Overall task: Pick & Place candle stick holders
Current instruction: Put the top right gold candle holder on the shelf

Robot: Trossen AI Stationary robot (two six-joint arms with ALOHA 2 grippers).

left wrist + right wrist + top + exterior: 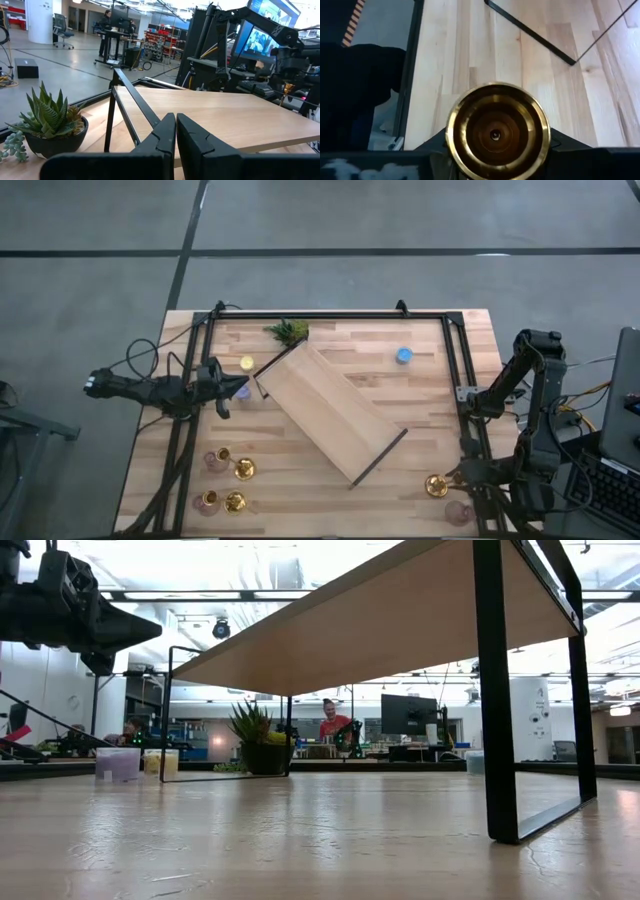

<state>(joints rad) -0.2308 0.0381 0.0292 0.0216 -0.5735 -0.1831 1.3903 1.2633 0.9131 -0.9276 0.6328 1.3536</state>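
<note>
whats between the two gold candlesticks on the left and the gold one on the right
High view: between the left gold candlesticks and the right gold candlestick lies mostly bare table, with the wooden shelf's lower corner intruding.

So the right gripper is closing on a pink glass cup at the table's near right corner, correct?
Not a cup. The right gripper is around a gold candlestick, as the right wrist view shows from above. The corner is right: the high view shows it there.

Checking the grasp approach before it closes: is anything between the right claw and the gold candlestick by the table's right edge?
Nothing visible. The right claw is already at the gold candlestick, whose round top fills the right wrist view between the dark fingers.
</note>
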